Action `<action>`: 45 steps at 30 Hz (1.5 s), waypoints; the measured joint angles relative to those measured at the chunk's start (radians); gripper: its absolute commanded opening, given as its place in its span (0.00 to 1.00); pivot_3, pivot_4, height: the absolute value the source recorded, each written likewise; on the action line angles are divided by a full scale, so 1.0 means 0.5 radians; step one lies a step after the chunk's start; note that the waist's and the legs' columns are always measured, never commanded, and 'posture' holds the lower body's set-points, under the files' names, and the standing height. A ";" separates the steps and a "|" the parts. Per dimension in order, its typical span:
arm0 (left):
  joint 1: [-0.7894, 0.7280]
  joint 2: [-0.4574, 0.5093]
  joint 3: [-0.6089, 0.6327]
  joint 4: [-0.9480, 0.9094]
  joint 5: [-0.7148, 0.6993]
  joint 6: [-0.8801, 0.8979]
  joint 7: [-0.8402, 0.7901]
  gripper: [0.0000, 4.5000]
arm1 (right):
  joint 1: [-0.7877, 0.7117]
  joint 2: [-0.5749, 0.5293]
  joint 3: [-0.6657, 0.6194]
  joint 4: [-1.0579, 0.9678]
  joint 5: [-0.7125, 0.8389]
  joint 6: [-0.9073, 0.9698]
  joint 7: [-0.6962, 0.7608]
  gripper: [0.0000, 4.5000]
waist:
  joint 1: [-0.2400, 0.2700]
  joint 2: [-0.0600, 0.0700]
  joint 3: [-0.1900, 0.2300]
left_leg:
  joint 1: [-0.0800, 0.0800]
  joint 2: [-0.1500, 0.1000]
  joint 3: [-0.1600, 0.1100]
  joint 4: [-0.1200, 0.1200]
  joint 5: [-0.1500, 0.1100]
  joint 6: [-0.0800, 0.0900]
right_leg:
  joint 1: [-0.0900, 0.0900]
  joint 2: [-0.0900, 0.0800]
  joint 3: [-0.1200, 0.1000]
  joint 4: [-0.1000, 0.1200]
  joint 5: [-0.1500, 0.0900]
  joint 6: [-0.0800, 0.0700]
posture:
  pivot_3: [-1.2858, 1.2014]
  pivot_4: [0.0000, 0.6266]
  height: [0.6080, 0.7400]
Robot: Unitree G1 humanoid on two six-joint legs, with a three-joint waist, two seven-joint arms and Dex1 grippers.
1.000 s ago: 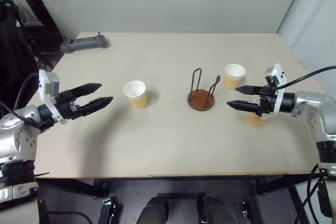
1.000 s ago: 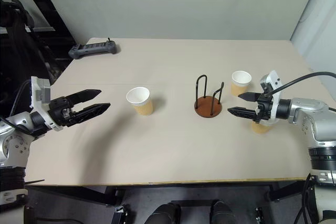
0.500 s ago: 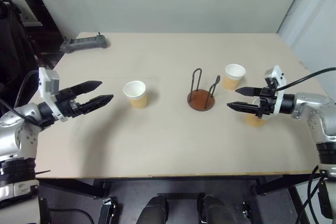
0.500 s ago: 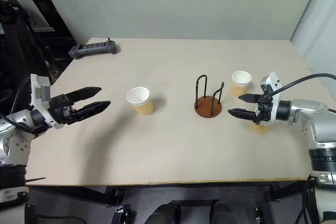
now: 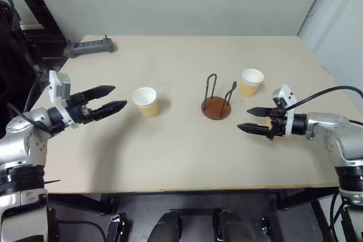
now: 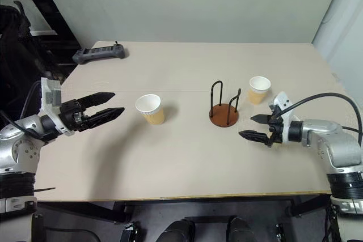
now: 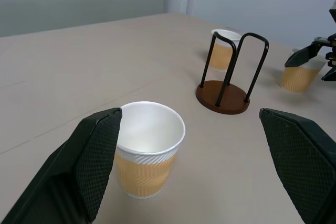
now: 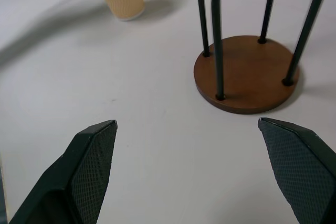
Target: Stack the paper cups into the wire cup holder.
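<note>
One paper cup [image 5: 146, 101] stands upright left of centre, a short way ahead of my open left gripper [image 5: 119, 97], which is level and empty. In the left wrist view this cup [image 7: 148, 156] sits near the left finger. The wire cup holder [image 5: 217, 107] stands empty at mid-table. A second cup [image 5: 251, 82] stands just beyond it to the right. My right gripper [image 5: 244, 118] hangs open and low, right of the holder and pointing at it. A third cup [image 7: 299, 77] sits under that gripper's fingers, mostly hidden in the head views. The right wrist view shows the holder [image 8: 244, 72] ahead.
A dark handheld controller [image 5: 89, 46] lies at the table's far left corner. The table's near edge [image 5: 181, 188] runs below both arms. Dark equipment stands off the table to the left.
My right gripper has sunk toward the table and drawn a little left and nearer, over the third cup. The left gripper has kept about still. Both stay open.
</note>
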 measured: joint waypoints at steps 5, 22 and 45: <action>-0.021 -0.009 -0.002 0.017 0.004 -0.002 -0.007 1.00 | -0.006 0.104 0.035 -0.056 -0.041 0.016 -0.177 0.99 | 0.000 0.000 0.000 | 0.000 0.000 0.000 0.000 0.000 0.000 | 0.000 0.000 0.000 0.000 0.000 0.000 | 0.52 0.24 1.00; -0.029 -0.008 -0.004 0.029 0.011 -0.002 -0.016 1.00 | -0.049 0.404 0.182 -0.229 -0.165 0.118 -0.645 0.99 | 0.003 -0.001 0.000 | 0.001 0.000 -0.001 0.001 -0.001 -0.001 | 0.000 0.000 -0.001 0.002 0.001 -0.001 | 0.52 0.24 1.00; -0.029 -0.002 -0.004 0.029 0.011 0.001 -0.017 1.00 | -0.134 0.676 0.259 -0.080 -0.471 -0.009 -1.016 0.99 | 0.003 -0.001 -0.001 | 0.002 0.001 -0.001 0.001 -0.011 -0.019 | -0.002 0.000 -0.002 0.004 0.003 -0.004 | 0.52 0.24 1.00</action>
